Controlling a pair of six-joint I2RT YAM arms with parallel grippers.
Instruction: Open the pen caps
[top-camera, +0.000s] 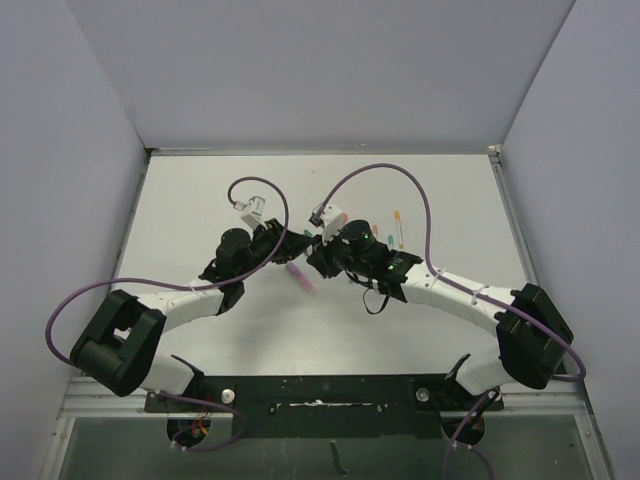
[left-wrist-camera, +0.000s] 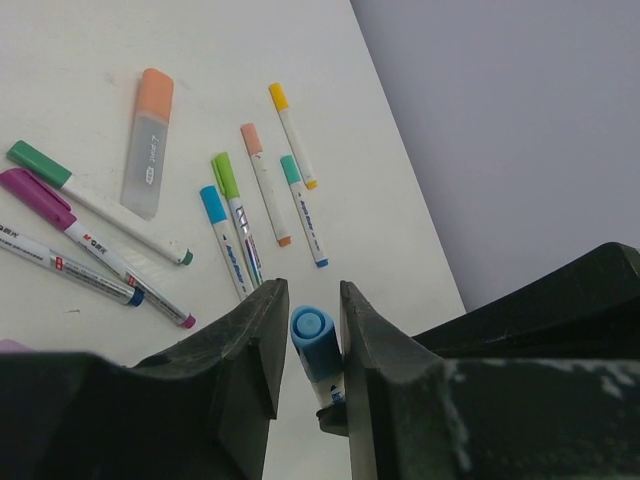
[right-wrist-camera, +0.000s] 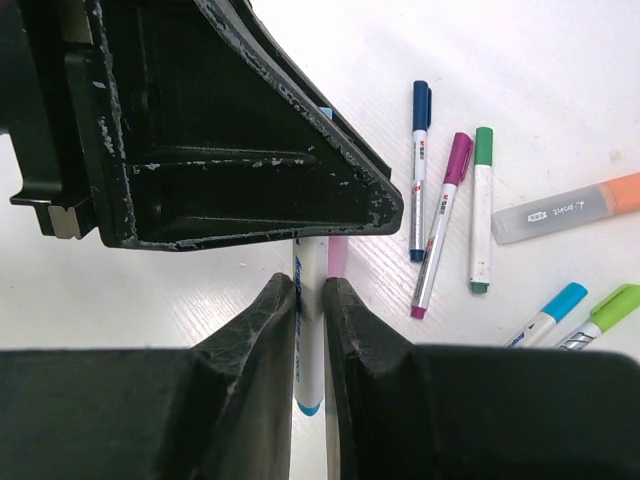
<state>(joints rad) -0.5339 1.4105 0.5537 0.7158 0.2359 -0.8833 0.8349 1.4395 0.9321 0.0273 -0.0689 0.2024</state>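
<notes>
My right gripper (right-wrist-camera: 309, 282) is shut on the white barrel of a slim pen (right-wrist-camera: 309, 345) with a blue lower end, held above the table. My left gripper (left-wrist-camera: 313, 290) faces it, jaws still part open around that pen's blue cap (left-wrist-camera: 312, 340); the cap presses the right finger (left-wrist-camera: 365, 340). In the top view the left gripper (top-camera: 278, 245) and right gripper (top-camera: 318, 250) meet at mid-table. Several capped pens (left-wrist-camera: 265, 185) lie on the table beyond. No loose caps show.
A pink highlighter (top-camera: 301, 277) lies under the grippers. An orange-capped highlighter (left-wrist-camera: 148, 140) and green (left-wrist-camera: 90, 200) and magenta (left-wrist-camera: 90, 245) pens lie grouped; they also show in the right wrist view (right-wrist-camera: 440, 225). Grey walls enclose the white table (top-camera: 200, 200).
</notes>
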